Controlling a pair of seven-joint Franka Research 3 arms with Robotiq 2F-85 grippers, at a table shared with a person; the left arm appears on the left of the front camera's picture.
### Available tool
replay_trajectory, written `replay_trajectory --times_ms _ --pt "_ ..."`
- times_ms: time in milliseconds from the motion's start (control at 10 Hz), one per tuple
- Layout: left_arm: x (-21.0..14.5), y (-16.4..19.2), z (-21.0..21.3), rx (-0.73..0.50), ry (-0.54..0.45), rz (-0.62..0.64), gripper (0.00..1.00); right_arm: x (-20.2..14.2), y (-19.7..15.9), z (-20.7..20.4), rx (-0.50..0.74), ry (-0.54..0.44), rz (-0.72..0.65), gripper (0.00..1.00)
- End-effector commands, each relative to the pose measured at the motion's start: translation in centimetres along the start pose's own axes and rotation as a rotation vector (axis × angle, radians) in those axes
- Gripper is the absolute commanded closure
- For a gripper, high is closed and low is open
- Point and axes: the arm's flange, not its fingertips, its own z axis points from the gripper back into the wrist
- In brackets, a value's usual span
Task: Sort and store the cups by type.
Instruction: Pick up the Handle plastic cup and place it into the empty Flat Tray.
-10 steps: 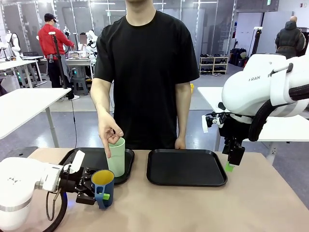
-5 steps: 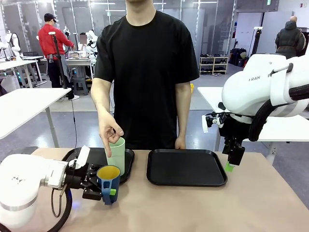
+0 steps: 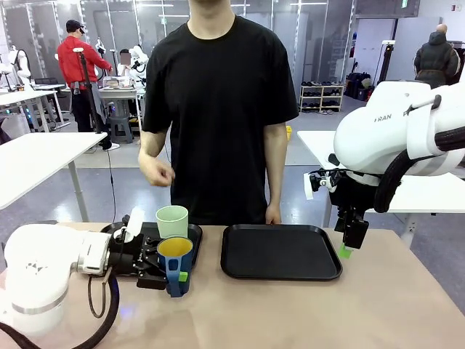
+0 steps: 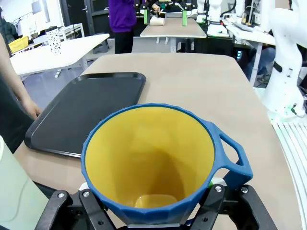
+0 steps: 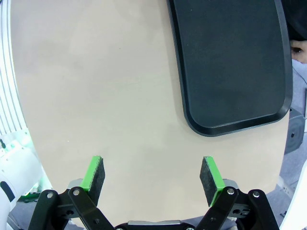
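Observation:
My left gripper [image 3: 174, 275] is shut on the dark blue mug [image 3: 175, 263], which is upright with its handle toward me, just in front of the left black tray [image 3: 196, 240]. The left wrist view looks down into the mug's [image 4: 148, 163] yellow inside, with the left gripper [image 4: 148, 213] clamped on its sides. The pale mint-green tumbler [image 3: 172, 220] stands alone on that tray, right behind the mug; its edge [image 4: 14, 191] shows in the left wrist view. My right gripper [image 3: 347, 246] hangs open above the table, beside the right tray's right edge, its pads [image 5: 96, 172] wide apart with nothing between them.
The right black tray [image 3: 281, 251] is bare, also seen as the right tray [image 4: 86, 112] and the right tray [image 5: 230, 62]. The person stands at the far edge, one hand [image 3: 156, 173] raised at waist height, the other hand [image 3: 271, 215] by the right tray's far rim.
My left gripper carried the blue mug right and toward the left tray. The person's hand let go of the tumbler and rose to waist height. The right arm stayed still.

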Motion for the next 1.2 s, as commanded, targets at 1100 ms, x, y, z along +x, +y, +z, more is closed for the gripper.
replay_trajectory --times_ms 1100 --pt "0.7 -5.3 -6.2 0.15 -0.082 0.025 0.25 -0.1 0.0 0.1 -0.007 0.001 0.004 0.0"
